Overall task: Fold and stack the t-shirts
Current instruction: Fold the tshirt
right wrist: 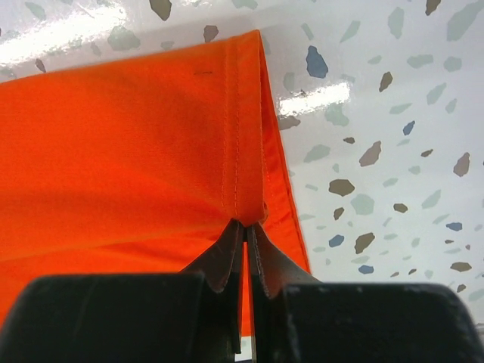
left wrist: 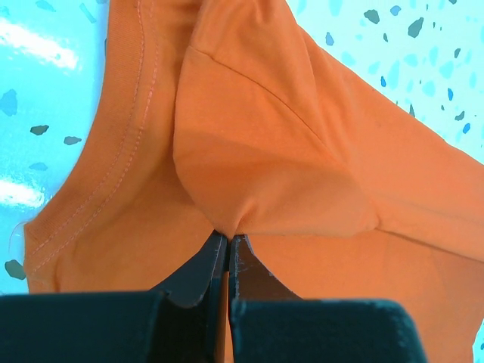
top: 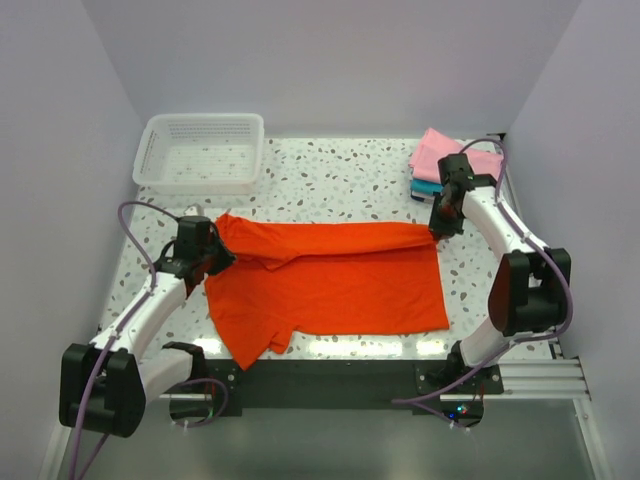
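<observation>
The orange-red t-shirt (top: 330, 280) lies spread across the middle of the table, its far edge folded over toward me. My left gripper (top: 214, 252) is shut on the shirt's far left corner, pinching a fold of cloth (left wrist: 227, 189) between its fingertips (left wrist: 228, 240). At the far right corner my right gripper (top: 437, 230) is shut on the stitched hem (right wrist: 242, 174), the cloth caught at its fingertips (right wrist: 246, 225). A folded light pink t-shirt (top: 442, 155) lies on a teal t-shirt (top: 424, 187) at the back right.
A white mesh basket (top: 203, 152) stands at the back left. Pale walls close in the speckled table (top: 340, 180) on three sides. The right arm's elbow (top: 525, 285) hangs over the right edge.
</observation>
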### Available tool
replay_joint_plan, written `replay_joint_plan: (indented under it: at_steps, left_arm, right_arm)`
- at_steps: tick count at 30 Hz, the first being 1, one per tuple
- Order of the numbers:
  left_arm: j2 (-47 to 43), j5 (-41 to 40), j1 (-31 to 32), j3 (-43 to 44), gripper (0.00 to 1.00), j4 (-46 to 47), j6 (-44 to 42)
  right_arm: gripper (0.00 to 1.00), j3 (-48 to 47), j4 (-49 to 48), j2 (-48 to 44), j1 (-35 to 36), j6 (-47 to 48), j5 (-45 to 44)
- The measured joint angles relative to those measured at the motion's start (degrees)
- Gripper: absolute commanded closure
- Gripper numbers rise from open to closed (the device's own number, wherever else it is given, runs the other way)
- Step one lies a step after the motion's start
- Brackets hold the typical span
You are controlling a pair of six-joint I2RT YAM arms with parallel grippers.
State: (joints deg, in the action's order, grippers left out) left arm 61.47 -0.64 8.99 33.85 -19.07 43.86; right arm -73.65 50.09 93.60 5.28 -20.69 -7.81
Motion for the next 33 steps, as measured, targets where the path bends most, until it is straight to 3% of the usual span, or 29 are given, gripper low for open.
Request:
replay_joint_plan:
  at_steps: [9, 11, 14, 16, 17, 18, 25, 33]
  left_arm:
    - [-1.8, 0.0, 0.0, -2.5, 1.0, -1.7, 0.2]
    - [-2.1, 0.0, 0.0, -3.7, 0.86, -2.7, 0.5]
    - [-2.4, -0.4, 0.0, -5.0, 0.58, -4.8, 0.9]
    - [-3.3, -0.7, 0.0, -5.4, 0.22, -6.4, 0.9]
    - [-4.1, -0.9, 0.0, -5.4, 0.08, -7.3, 1.4]
    - [-5.1, -1.0, 0.0, -5.4, 0.0, -8.1, 1.4]
    - [-9.5, -2.8, 0.0, 0.4, 0.0, -11.2, 2.1]
    - [7.4, 0.9, 0.0, 7.0, 0.0, -0.9, 0.6]
  right_arm:
    - [0.9, 3.6, -0.2, -1.3, 0.0, 0.3, 0.0]
    - [0.87, 6.2, -0.6, -1.3, 0.0, 0.2, 0.0]
    - [0.7, 9.1, -0.7, -1.3, 0.0, -0.1, 0.0]
    - [0.07, 10.2, -0.8, -1.5, 0.0, -0.3, 0.0]
    - [0.01, 10.3, -0.7, -1.8, 0.0, -0.3, 0.0]
    - [0.01, 10.3, -0.8, -2.1, 0.0, 0.1, 0.0]
    - [0.01, 7.9, -2.8, -8.8, 0.0, 1.3, 5.2]
    - [0.01, 6.9, -10.5, -5.9, 2.2, 2.4, 12.1]
